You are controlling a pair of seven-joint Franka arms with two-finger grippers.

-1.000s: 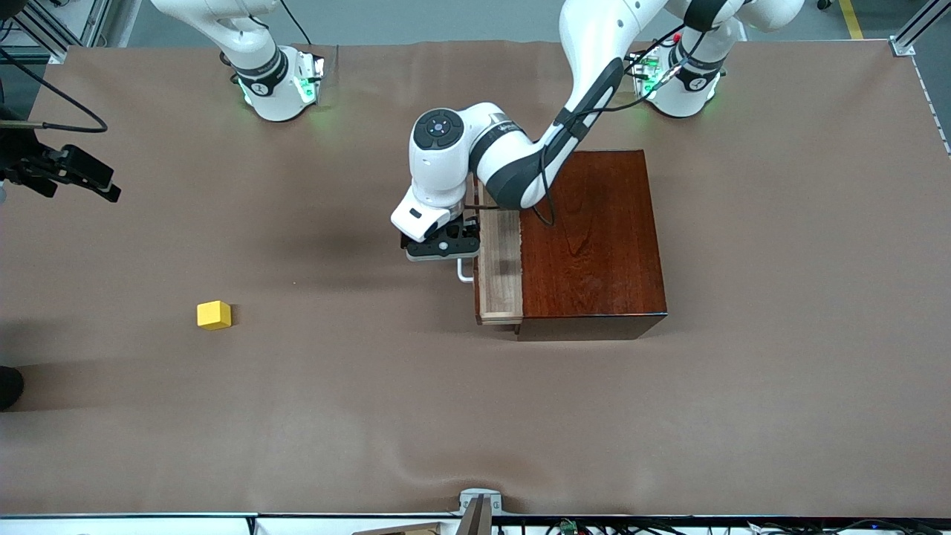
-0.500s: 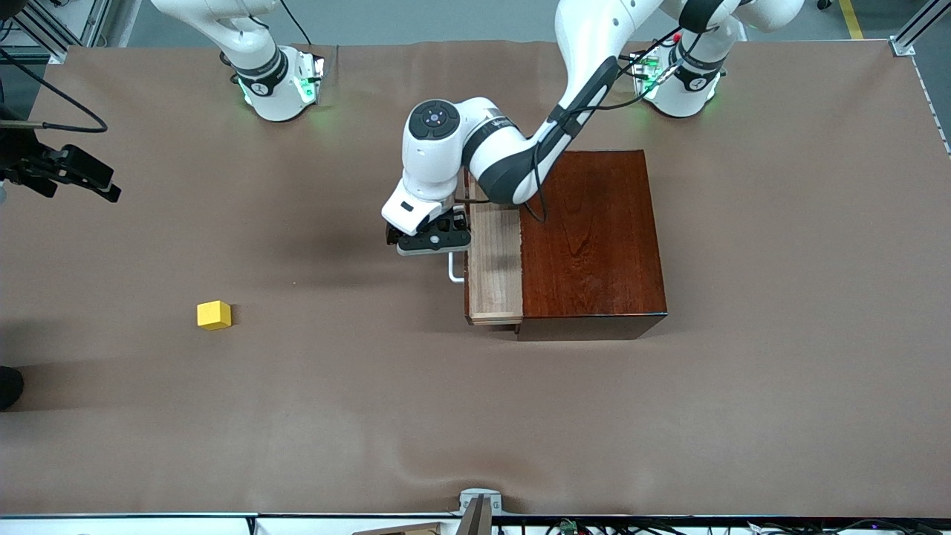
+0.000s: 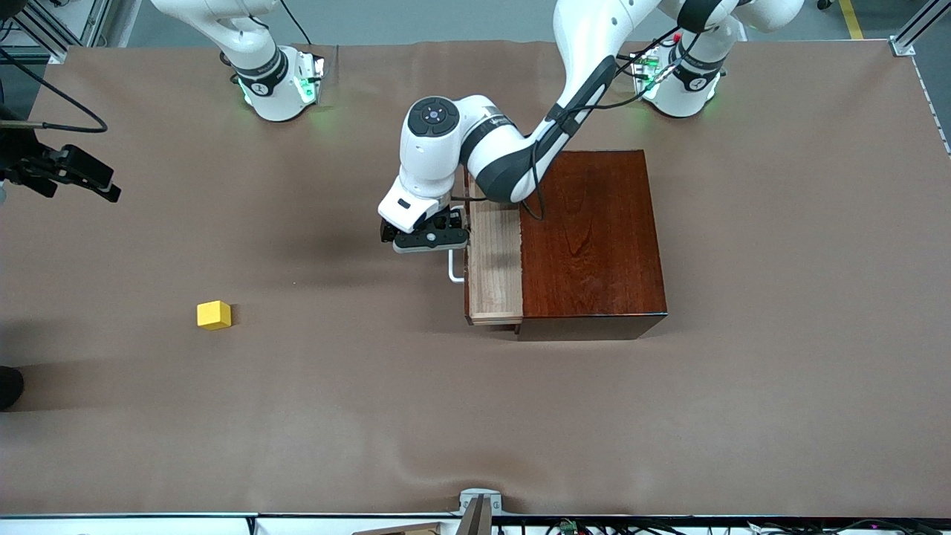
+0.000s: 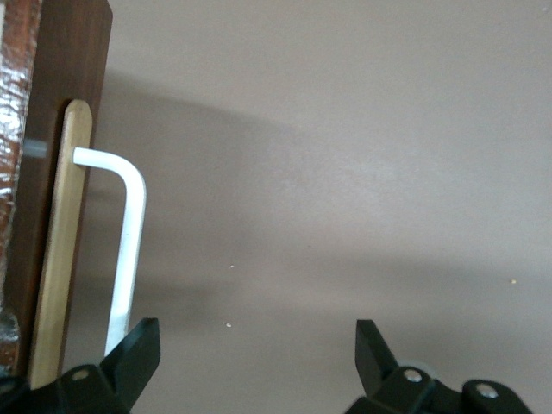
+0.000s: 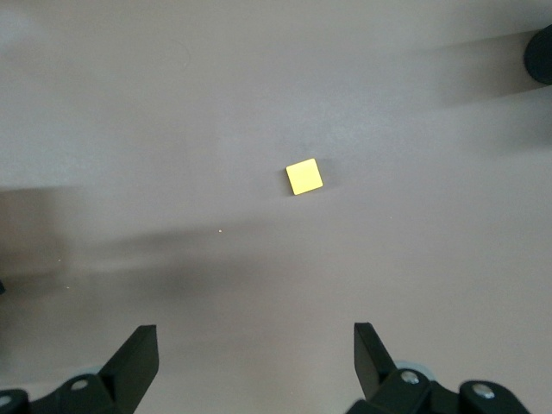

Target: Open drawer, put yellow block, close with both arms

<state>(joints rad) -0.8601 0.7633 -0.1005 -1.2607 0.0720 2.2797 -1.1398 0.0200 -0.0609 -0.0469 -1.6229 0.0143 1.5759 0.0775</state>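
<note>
The drawer (image 3: 494, 267) stands partly pulled out of the mahogany box (image 3: 594, 238), its bare-wood tray showing. My left gripper (image 3: 425, 236) hovers at the white handle (image 3: 453, 269). In the left wrist view it (image 4: 256, 345) is open with only tablecloth between the fingers. The handle (image 4: 129, 233) runs down beside one fingertip (image 4: 138, 354), outside the jaws. The yellow block (image 3: 214, 314) lies on the table toward the right arm's end. My right gripper (image 5: 256, 345) is open and empty high over the table, with the block (image 5: 304, 177) below it.
A brown cloth (image 3: 475, 416) covers the table, with a ripple near the front edge. A dark object (image 3: 9, 386) sits at the table's edge at the right arm's end. Both green-lit bases (image 3: 278, 85) stand along the back.
The drawer slid farther out toward the right arm's end with the left gripper, then stopped. The left gripper has since shifted slightly away from the box. The block and right arm stayed put.
</note>
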